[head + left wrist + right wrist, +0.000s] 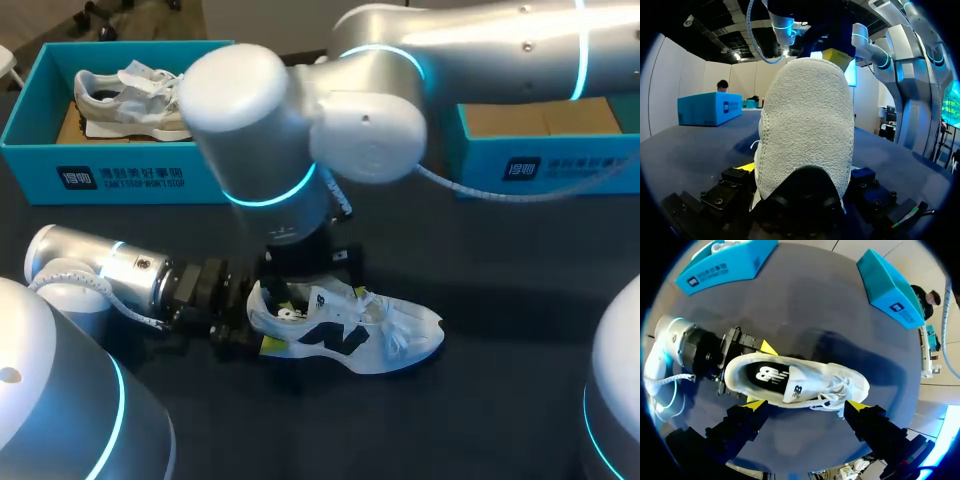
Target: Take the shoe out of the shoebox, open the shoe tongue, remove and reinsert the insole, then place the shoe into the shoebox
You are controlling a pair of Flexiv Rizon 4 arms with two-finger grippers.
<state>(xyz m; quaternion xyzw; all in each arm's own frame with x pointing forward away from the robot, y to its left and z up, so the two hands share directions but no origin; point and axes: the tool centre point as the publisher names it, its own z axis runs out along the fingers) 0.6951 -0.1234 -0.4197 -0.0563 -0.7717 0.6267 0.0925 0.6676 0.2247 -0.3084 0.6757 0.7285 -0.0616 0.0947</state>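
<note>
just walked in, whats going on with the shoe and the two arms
A white shoe sits on its sole on the dark table, outside the box. The left gripper is clamped on its heel and holds it steady. The right gripper hangs directly above the shoe, open and holding nothing. The dark insole sits inside the shoe. A second shoe lies in the blue shoebox at the back.
</note>
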